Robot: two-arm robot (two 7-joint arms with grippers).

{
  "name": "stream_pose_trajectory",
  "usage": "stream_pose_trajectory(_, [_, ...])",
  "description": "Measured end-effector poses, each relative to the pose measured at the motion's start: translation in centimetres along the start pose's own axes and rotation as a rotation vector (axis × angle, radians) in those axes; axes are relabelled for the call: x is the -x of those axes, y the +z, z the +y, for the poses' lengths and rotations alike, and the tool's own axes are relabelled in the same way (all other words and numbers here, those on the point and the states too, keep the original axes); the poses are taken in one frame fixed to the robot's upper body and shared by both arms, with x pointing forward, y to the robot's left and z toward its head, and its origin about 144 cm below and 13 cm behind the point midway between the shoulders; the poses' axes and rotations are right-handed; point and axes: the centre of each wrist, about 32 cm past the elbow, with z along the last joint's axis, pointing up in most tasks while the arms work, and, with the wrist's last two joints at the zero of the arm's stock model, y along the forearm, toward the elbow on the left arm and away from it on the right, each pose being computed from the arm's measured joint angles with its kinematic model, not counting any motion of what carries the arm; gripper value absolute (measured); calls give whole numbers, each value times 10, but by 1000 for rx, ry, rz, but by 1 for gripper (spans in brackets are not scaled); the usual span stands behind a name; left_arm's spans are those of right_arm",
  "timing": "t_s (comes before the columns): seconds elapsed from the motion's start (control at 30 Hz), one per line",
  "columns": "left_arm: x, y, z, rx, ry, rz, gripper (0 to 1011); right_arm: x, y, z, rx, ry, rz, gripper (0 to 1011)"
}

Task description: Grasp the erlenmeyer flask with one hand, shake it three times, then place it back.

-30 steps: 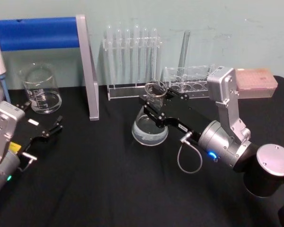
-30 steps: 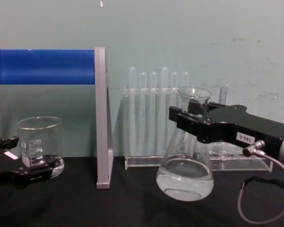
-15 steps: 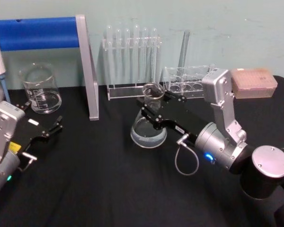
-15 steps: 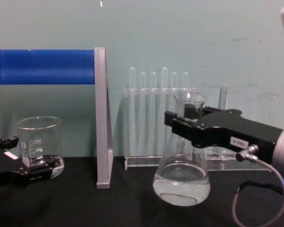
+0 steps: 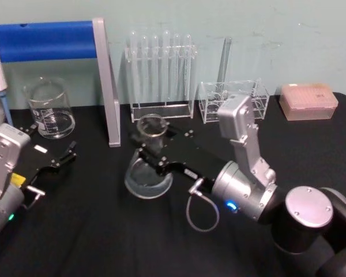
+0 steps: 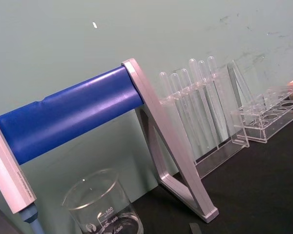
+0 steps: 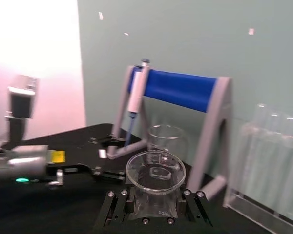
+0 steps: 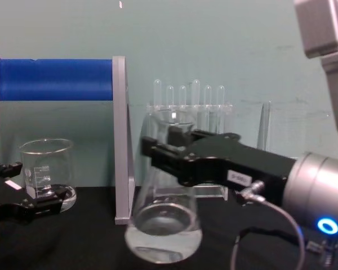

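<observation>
The erlenmeyer flask (image 8: 163,225) is held by its neck in the right tool (image 8: 170,156), whose black jaws are closed on the glass just below the flared rim. The flask is seen over the middle of the desk (image 5: 104,231), just in front of the grey upright of the blue-barred stand (image 5: 106,86) and well clear of the beaker (image 5: 49,109). A shallow pool of clear liquid lies in its wide base. In the chest view the base appears slightly tipped and a little off the cloth, though contact cannot be ruled out. The shaking step is judged to be in hand. For it to be done well, the squeeze on the neck should be kept firm, since smooth glass may slip or twist. The strokes should be kept short and even, so that the liquid is swirled low and not thrown toward the mouth. Room should be left beside the stand's upright and before the test tube rack (image 5: 160,75), both near enough to be struck. The left tool (image 5: 52,157) is parked with its jaws spread at the desk's left edge, near the beaker.
</observation>
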Motion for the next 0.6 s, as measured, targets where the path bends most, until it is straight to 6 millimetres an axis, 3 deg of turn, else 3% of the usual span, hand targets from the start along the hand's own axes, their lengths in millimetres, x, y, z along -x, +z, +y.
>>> stream_pose_trajectory(0.27, [0, 0, 0, 0, 0, 0, 1001, 19, 1, 7, -9, 93, 26, 449])
stream_pose_trajectory(0.6, [0, 0, 0, 0, 0, 0, 1001, 18, 0, 9, -5, 88, 25, 449])
